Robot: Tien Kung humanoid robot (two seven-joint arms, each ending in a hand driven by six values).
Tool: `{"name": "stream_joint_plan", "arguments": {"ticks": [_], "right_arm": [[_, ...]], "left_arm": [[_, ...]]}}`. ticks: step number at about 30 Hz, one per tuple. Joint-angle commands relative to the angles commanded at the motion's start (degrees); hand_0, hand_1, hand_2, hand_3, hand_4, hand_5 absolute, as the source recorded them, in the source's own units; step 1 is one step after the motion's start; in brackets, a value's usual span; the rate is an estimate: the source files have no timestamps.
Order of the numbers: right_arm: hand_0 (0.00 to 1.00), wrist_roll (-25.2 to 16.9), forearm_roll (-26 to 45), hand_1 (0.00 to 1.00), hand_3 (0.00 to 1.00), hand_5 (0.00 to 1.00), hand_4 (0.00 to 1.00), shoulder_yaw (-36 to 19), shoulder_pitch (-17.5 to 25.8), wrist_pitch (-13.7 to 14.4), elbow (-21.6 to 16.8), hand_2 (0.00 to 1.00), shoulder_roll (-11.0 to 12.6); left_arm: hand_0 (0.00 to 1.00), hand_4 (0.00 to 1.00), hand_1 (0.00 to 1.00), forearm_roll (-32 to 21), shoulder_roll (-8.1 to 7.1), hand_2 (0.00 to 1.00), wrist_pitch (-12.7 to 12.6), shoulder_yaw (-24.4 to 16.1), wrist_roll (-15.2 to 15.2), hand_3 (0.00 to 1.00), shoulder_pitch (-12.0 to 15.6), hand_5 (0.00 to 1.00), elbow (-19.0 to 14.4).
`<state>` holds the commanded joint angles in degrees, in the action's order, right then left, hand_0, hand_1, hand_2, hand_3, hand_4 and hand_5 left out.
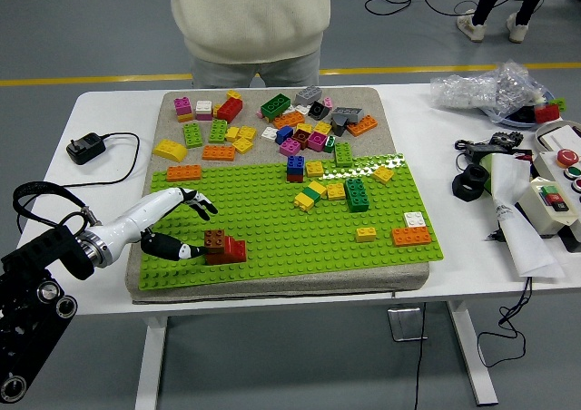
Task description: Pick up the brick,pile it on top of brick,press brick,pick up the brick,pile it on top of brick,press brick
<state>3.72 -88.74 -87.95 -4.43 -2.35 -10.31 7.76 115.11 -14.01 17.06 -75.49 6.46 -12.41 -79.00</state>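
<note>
**One brown brick on one red, left hand beside them**

White table (109, 97) carries one grey mat topped by one green baseplate (272, 229). At the baseplate's near left corner, one brown brick (215, 239) sits piled on the left part of one red brick (231, 251). One robot hand shows, the left hand (177, 224), low over the plate just left of this pair: its fingers are spread and grip nothing, the thumb tip close to the brown brick, contact unclear. Loose bricks (290, 120), too many to count surely, crowd the mat's far part. One person (250, 20) stands beyond the table.
</note>
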Motion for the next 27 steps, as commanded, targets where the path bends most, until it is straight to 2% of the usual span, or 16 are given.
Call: {"name": "stream_joint_plan", "arguments": {"ticks": [5, 6, 11, 12, 16, 17, 18, 23, 27], "right_arm": [[0.761, 0.0, 0.1, 0.676, 0.737, 0.683, 0.998, 0.0, 0.0, 0.0, 0.0, 0.718, 0.0], [0.761, 0.0, 0.1, 0.676, 0.737, 0.683, 0.998, 0.0, 0.0, 0.0, 0.0, 0.718, 0.0], [0.761, 0.0, 0.1, 0.676, 0.737, 0.683, 0.998, 0.0, 0.0, 0.0, 0.0, 0.718, 0.0], [0.761, 0.0, 0.1, 0.676, 0.737, 0.683, 0.998, 0.0, 0.0, 0.0, 0.0, 0.718, 0.0], [0.761, 0.0, 0.2, 0.676, 0.737, 0.683, 0.998, 0.0, 0.0, 0.0, 0.0, 0.718, 0.0], [0.761, 0.0, 0.2, 0.676, 0.737, 0.683, 0.998, 0.0, 0.1, 0.0, 0.0, 0.718, 0.1], [0.761, 0.0, 0.3, 0.676, 0.737, 0.683, 0.998, 0.0, 0.1, 0.0, 0.0, 0.718, 0.1], [0.761, 0.0, 0.2, 0.676, 0.737, 0.683, 0.998, 0.0, 0.0, 0.0, 0.0, 0.718, 0.1], [0.761, 0.0, 0.3, 0.676, 0.737, 0.683, 0.998, 0.0, 0.0, 0.1, 0.0, 0.718, 0.0]], "left_arm": [[0.909, 0.983, 0.869, -1.1, -0.66, 0.745, -0.3, -0.8, -0.8, 0.677, 0.8, 0.212, -1.5], [0.998, 0.998, 0.958, -1.0, -0.86, 0.829, -0.2, -0.8, -1.0, 0.641, 1.1, 0.471, -2.1], [0.998, 0.998, 0.958, 0.2, -1.70, 0.829, 0.9, -1.1, -1.8, 0.641, 2.7, 0.471, -4.8], [0.998, 0.998, 0.998, 0.7, -1.95, 0.879, 1.2, -1.0, -1.9, 0.635, 3.1, 0.536, -5.4], [0.998, 0.998, 0.998, 1.8, -2.46, 0.879, 1.3, -0.8, -2.2, 0.635, 4.0, 0.536, -6.6], [0.998, 0.998, 0.998, 2.5, -2.65, 0.879, 1.2, -0.5, -2.3, 0.635, 4.3, 0.536, -7.1], [0.998, 0.998, 0.998, 2.6, -2.69, 0.968, 1.2, -0.4, -2.3, 0.624, 4.4, 0.582, -7.2], [0.998, 0.998, 0.998, 4.7, -2.65, 0.968, 0.7, 0.6, -2.6, 0.624, 4.5, 0.582, -7.9], [0.998, 0.998, 0.998, 6.9, -2.86, 0.980, -1.6, 1.5, -2.4, 0.622, 4.7, 0.592, -9.1]]}}
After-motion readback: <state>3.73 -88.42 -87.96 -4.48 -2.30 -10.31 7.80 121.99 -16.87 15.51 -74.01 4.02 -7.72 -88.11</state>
